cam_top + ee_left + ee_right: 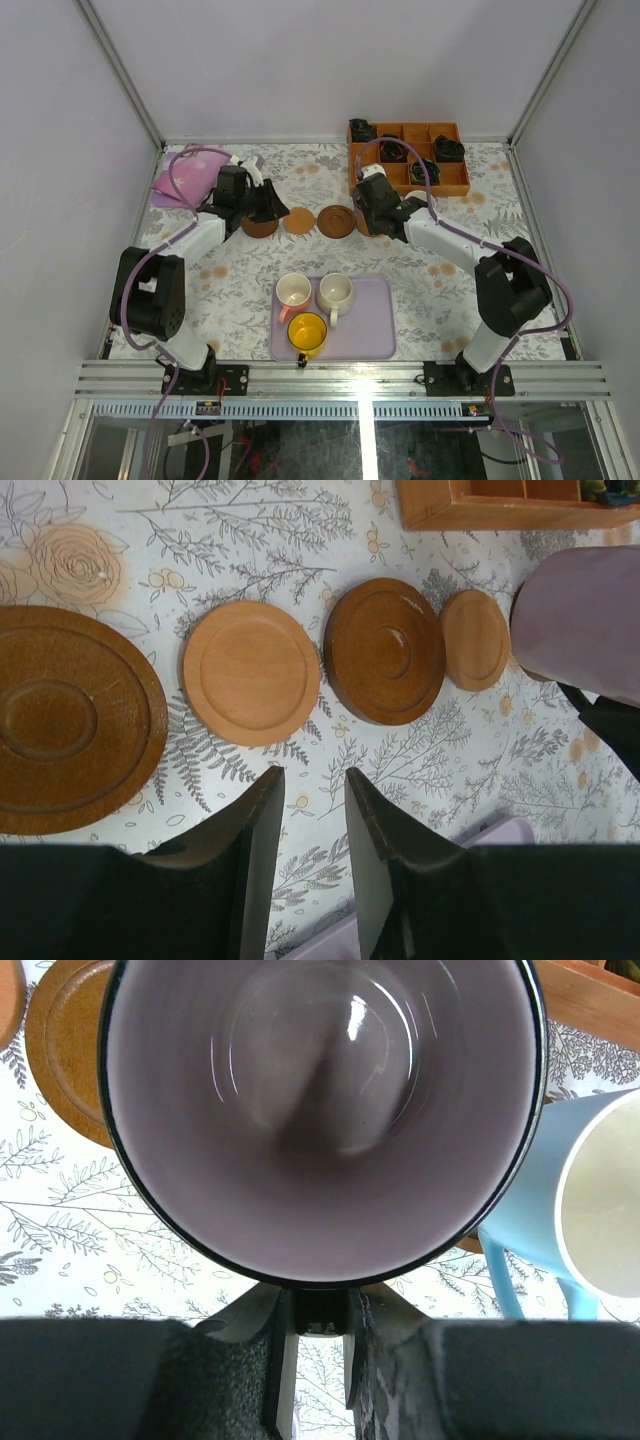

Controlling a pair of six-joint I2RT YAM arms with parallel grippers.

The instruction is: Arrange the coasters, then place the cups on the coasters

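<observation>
Across the far middle of the table (450,300), the coasters are lying in a left-to-right row: a large dark coaster (70,720), a tan coaster (252,672), a second dark coaster (385,650) and a smaller tan coaster (476,640). They are sitting close together without overlapping. A fifth is not showing clearly. A brown sliver under the light blue cup (590,1210) is suggesting that this cup is already standing on one at the right end.

Arranging is looking mostly done, while cup placing is only beginning. The pink cup (293,292), cream cup (335,293) and yellow cup (307,333) are sitting on the lavender tray (375,340), near the arm bases.

The right gripper (320,1360) is reaching out over the right end of the row, its fingers clamped on the black handle of the greyish purple cup (320,1110), mouth up. I cannot tell whether that cup is touching down. The left gripper (315,850) is hovering low at the left end of the row, just to the left of the tan coaster. Its jaws are standing apart and holding nothing.
</observation>
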